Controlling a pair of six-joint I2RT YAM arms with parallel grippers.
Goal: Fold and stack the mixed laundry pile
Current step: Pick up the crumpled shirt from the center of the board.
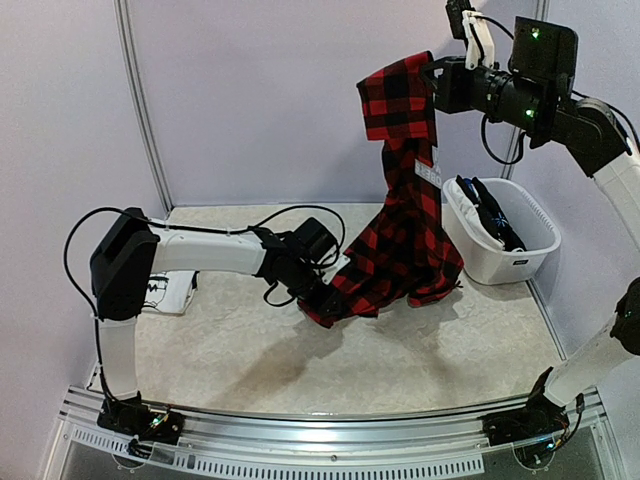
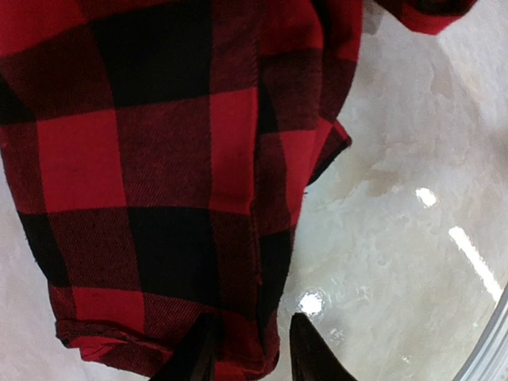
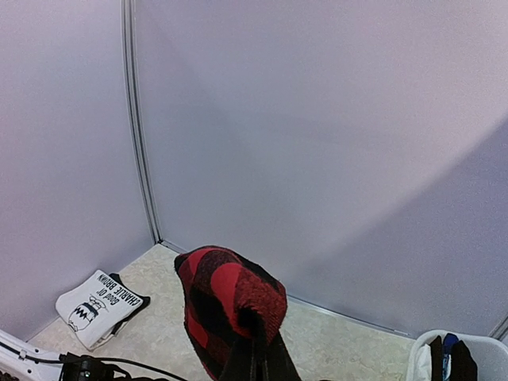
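Right claw (image 1: 435,74), clamped on the plaid garment (image 1: 405,235), hangs it high beside the tub (image 1: 500,266) to unfurl it; left claw (image 2: 250,345) straddles the hem, grip unclear

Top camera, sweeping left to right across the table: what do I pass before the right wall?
From the left: folded white T-shirt → hanging red-black plaid shirt → white tub.
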